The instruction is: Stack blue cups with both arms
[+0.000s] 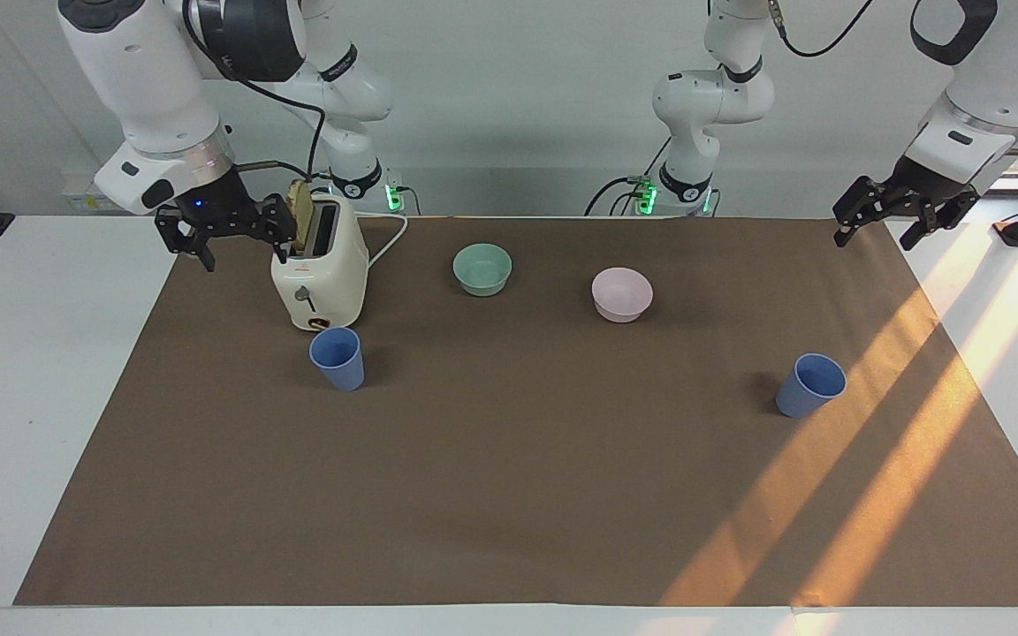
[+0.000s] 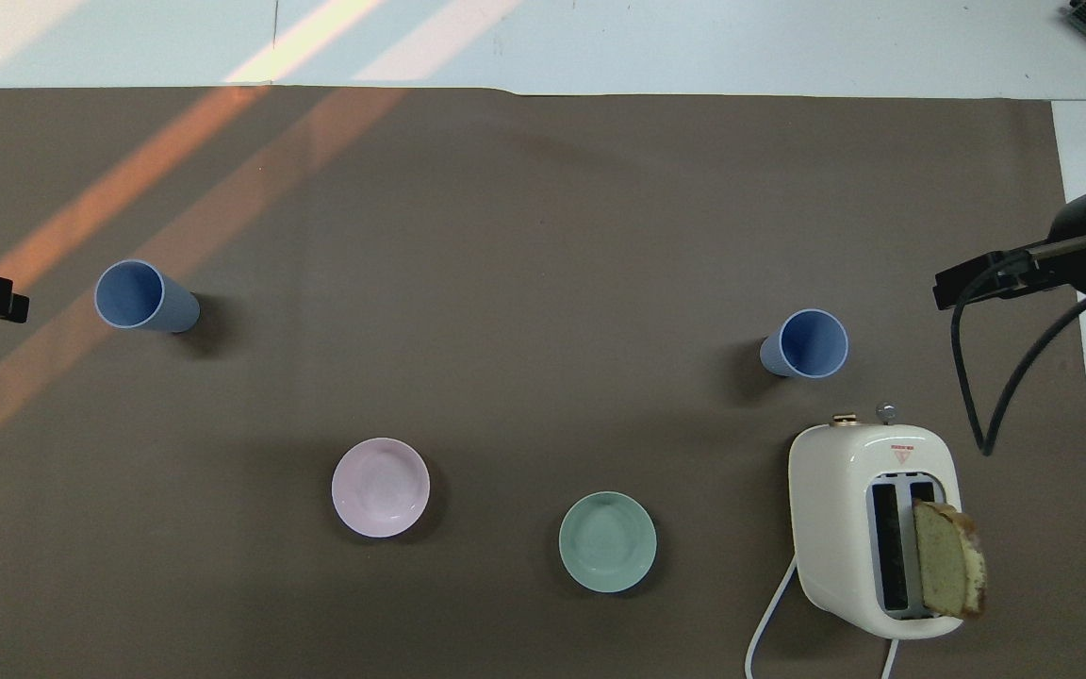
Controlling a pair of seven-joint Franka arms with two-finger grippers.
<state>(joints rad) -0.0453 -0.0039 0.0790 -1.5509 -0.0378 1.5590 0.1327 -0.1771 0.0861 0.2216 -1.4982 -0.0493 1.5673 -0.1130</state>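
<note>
Cups, 2 blue ones, stand apart on the brown mat, one [image 1: 338, 358] near the open, empty right gripper [image 1: 220, 231], the other [image 1: 810, 385] below the open, empty left gripper [image 1: 904, 210].

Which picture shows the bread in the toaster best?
The overhead view: the bread slice shows its whole face, sticking out of the toaster. In the facing view only a thin edge peeks past the right tool.
</note>
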